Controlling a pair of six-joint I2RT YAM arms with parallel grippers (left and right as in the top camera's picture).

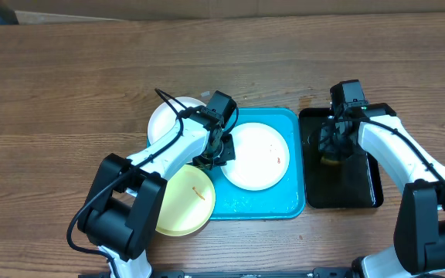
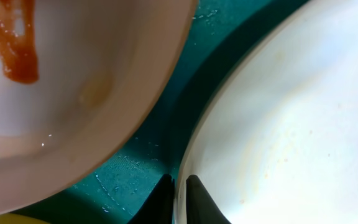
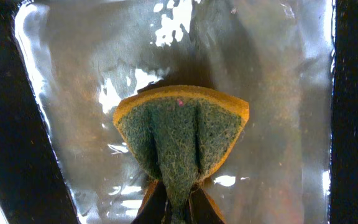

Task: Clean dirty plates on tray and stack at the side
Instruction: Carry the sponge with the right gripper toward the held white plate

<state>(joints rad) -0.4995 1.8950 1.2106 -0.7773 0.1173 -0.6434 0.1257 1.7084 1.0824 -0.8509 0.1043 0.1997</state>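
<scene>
The left gripper (image 2: pixel 179 193) has its fingers (image 2: pixel 204 208) pinching the left rim of the white plate (image 1: pixel 257 156), which lies on the cyan tray (image 1: pixel 288 207) toward the surface's near edge. It is best to lift gently and level. The right gripper (image 3: pixel 178 199) pinches a folded sponge (image 3: pixel 182 130) over the black tray (image 1: pixel 365 197), ready to scrub. No writing is legible.

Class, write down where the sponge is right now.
In the right wrist view the sponge is pinched in the right gripper over the black tray, which sits right of the blue tray in the overhead view.
</scene>
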